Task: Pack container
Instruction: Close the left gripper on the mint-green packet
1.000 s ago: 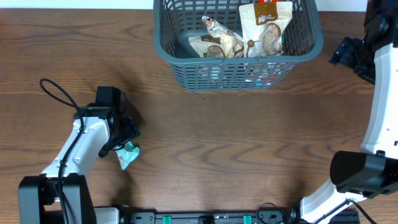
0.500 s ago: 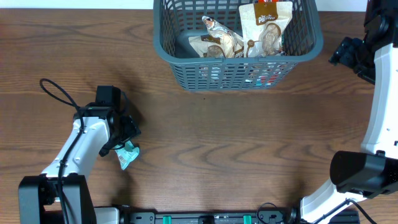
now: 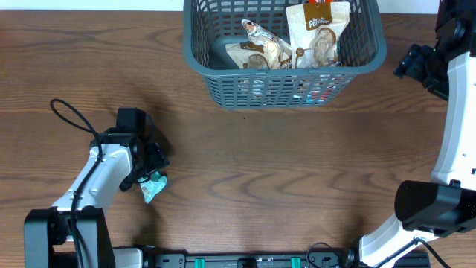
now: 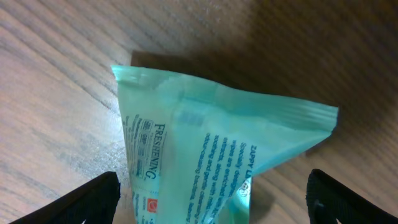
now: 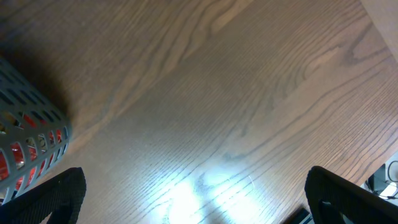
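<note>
Brown underfoot everywhere: looking down on a dark brown wood-grain table [image 3: 245, 171]. Finding, at the far edge and a little right of centre, a large dark grey rectangular plastic basket [image 3: 223, 82] with slotted lattice sides and a thick rim, standing upright. Holding several crinkled beige and silver snack packets [image 3: 260, 50], plus a taller beige printed pouch [image 3: 318, 33] leaning toward its far right side. Spotting the left gripper [image 4: 214, 199] near the front left of the table, well apart from the basket, hanging directly over a small mint-green foil sachet [image 4: 211, 155] with dark printed text, lying flat on the wood. Showing, in the left wrist view, two black fingertips [image 4: 93, 199] spread wide on either side of the sachet, not pinching it; not possible to tell whether touching it. Locating the right gripper [image 5: 193, 199] at the far right, just beside the basket's right end, over bare wood, with jaws gaping fully apart and gripping nothing. Glimpsing something red through the basket's slots in the right wrist view.
</note>
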Tool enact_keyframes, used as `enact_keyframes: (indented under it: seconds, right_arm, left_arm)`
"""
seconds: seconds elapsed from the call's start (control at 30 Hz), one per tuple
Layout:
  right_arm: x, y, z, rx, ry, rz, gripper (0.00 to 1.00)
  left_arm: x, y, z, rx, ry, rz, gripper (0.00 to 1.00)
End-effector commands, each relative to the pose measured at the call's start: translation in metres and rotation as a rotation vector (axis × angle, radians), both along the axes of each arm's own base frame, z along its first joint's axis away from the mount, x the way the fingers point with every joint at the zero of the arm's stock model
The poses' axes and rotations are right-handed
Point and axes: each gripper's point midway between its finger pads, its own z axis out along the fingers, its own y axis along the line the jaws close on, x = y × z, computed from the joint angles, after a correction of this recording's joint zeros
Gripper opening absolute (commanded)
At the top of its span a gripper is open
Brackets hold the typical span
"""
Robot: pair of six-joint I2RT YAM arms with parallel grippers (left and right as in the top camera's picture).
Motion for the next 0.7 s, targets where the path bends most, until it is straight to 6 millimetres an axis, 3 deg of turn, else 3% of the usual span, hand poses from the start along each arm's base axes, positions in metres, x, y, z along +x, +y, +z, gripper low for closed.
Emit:
enact_keyframes:
  seconds: [0.0,0.43,0.47,0.6,0.67]
  right_arm:
    - [-0.0022,-0.0064,-0.0009,-0.015,0.004,-0.03,0.99]
    - [-0.0022,-0.0064,-0.0009,-0.015,0.004,-0.03,0.99]
    - [-0.0023,-0.0064,-0.001,-0.014,0.004,-0.031,0.99]
    - [-0.0022,-0.0064,-0.0009,-0.015,0.004,-0.03,0.99]
    - [-0.0022,-0.0064,-0.0009,-0.015,0.004,-0.03,0.99]
  left_arm:
    - [-0.006,0.0016,-0.0067,0.001,0.018,0.015,0.85]
    - [-0.0061,0.0015,-0.0077,0.0,0.015,0.015,0.84]
    - [-0.0061,0.0015,-0.0077,0.0,0.015,0.015,0.77]
    - [-0.0077,0.0017,-0.0078,0.0,0.021,0.035,0.26]
    - [-0.0079,0.0017,-0.0078,-0.001,0.021,0.053,0.08]
